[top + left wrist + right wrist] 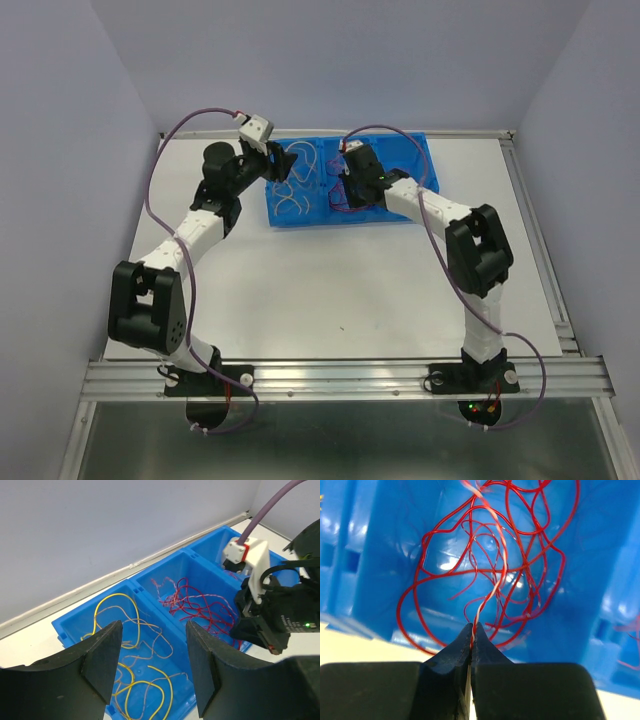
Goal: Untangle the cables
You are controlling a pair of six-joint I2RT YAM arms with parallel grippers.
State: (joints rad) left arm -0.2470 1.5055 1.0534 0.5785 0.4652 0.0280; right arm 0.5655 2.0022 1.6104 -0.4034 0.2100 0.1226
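A blue bin (pixel 425 145) with side-by-side compartments stands at the table's far edge. Its left compartment holds loose yellow-cream and tan cables (pixel 295 182), also in the left wrist view (pixel 118 595). Its middle compartment holds a tangle of dark red cables (pixel 532 575), seen too in the left wrist view (pixel 200 605). My right gripper (pixel 472 628) is shut on a red-and-white striped cable (pixel 493 585) that rises out of the red tangle. In the top view it (pixel 347 192) sits over the middle compartment. My left gripper (pixel 152 647) is open and empty above the left compartment (pixel 274 156).
The bin's blue wall (pixel 367 560) stands close on the left of my right gripper. The right arm's wrist (pixel 275 617) is close to the right of my left gripper. A thick purple arm cable (pixel 265 510) runs overhead. The grey back wall is just behind the bin.
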